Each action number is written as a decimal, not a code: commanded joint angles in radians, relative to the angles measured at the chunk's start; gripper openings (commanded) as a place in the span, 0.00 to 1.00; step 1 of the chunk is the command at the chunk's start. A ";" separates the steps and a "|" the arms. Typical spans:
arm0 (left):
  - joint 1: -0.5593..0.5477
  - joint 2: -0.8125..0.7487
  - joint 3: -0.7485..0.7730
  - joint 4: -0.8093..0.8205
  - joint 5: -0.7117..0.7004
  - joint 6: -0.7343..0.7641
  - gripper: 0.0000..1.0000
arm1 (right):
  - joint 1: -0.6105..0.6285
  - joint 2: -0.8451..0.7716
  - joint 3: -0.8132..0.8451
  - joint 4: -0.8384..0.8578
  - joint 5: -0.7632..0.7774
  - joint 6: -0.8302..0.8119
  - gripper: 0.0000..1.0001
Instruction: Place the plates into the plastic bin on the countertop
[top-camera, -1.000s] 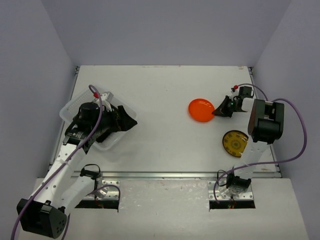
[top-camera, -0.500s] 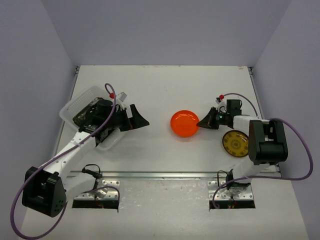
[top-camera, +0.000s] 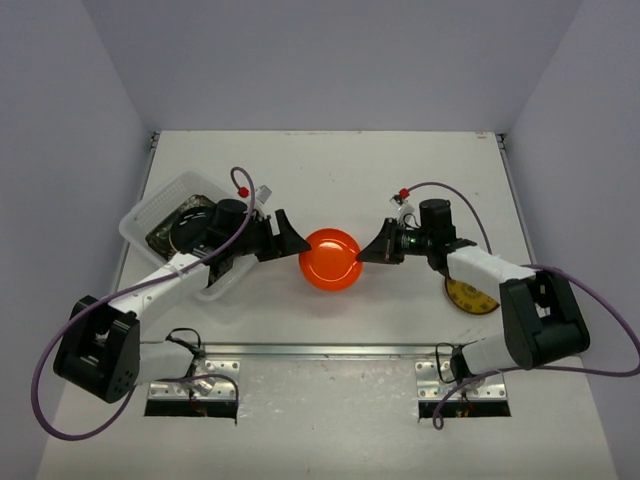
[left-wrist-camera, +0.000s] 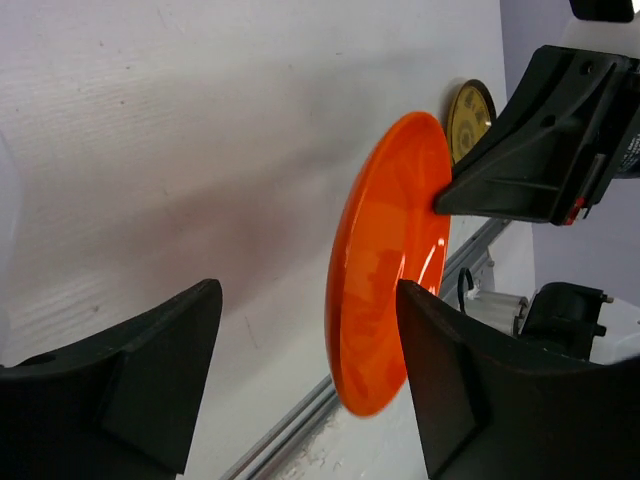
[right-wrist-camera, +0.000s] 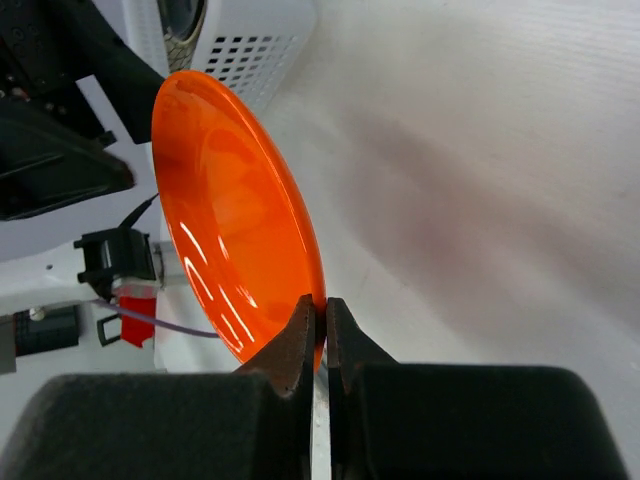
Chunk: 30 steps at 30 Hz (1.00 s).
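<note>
We count two round plates outside the tub, one orange plate (top-camera: 331, 259) and one yellow plate (top-camera: 468, 295); one plastic bin (top-camera: 140, 213), holding dark plates (top-camera: 168, 232) whose number we cannot tell; and two arms, the left arm (top-camera: 160, 278) and the right arm (top-camera: 485, 266).

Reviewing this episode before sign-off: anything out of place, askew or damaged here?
Nothing spilled or damaged. The clear plastic bin sits skewed on the white countertop, at left. The round orange plate is held over mid-table, pinched at its rim by the right pincer, with the left pincer open beside it.
</note>
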 joint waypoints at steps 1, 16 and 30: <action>-0.048 0.027 0.025 0.100 0.023 -0.006 0.54 | 0.043 -0.053 0.011 0.086 -0.047 0.067 0.00; 0.515 -0.237 0.153 -0.315 -0.330 -0.124 0.00 | 0.028 -0.249 0.075 -0.412 0.514 -0.039 0.94; 0.805 -0.149 0.094 -0.276 -0.403 -0.119 0.63 | -0.117 -0.493 0.014 -0.655 0.648 -0.224 0.99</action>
